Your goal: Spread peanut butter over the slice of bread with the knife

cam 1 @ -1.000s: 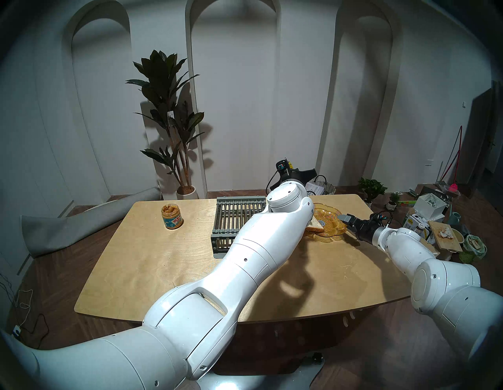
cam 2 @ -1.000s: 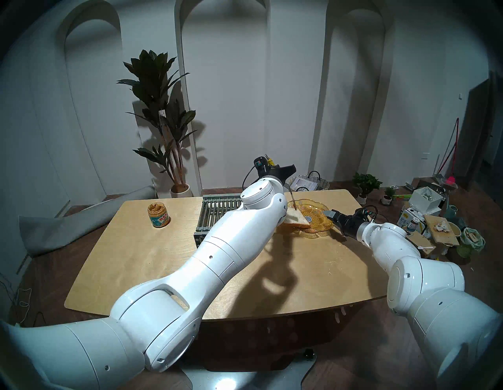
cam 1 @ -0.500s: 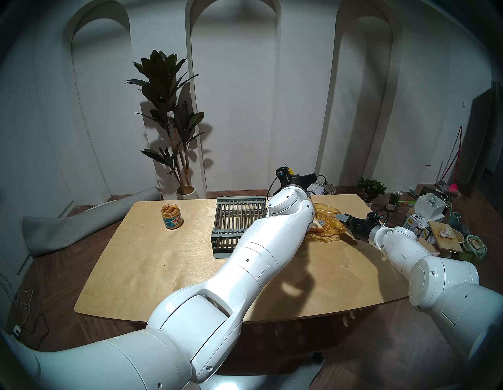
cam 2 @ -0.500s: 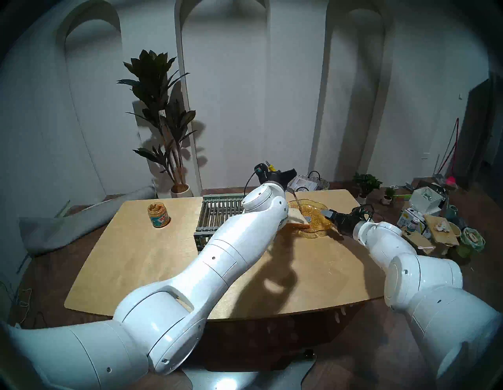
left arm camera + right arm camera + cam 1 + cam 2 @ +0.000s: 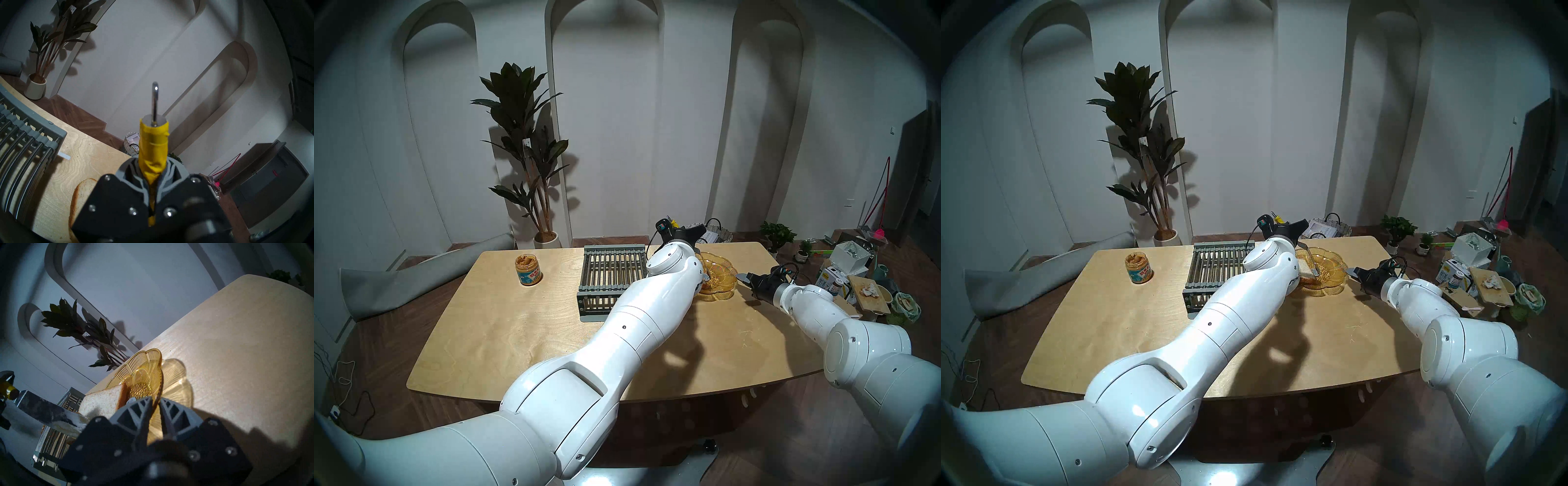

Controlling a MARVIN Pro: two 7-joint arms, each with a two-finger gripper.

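My left gripper (image 5: pixel 153 169) is shut on the knife's yellow handle (image 5: pixel 153 144) above the amber glass dish (image 5: pixel 1331 258). The blade (image 5: pixel 1310 261) slants down onto the slice of bread (image 5: pixel 1305 273), which leans on the dish's left rim. In the right wrist view the blade (image 5: pixel 42 409) carries a pale smear over the bread (image 5: pixel 102 400). My right gripper (image 5: pixel 156 398) is shut on the dish's right rim (image 5: pixel 159 372). The open peanut butter jar (image 5: pixel 527 269) stands far left on the table. My left forearm hides the bread in the left head view.
A grey slatted rack (image 5: pixel 609 271) sits just left of the dish, under my left arm. A wicker basket (image 5: pixel 719 234) stands behind the table (image 5: pixel 517 322). Boxes and clutter (image 5: pixel 857 271) lie on the floor at the right.
My left wrist has dropped and the blade has swept across the bread toward the dish's middle. The dish and the bread have shifted a little to the left.
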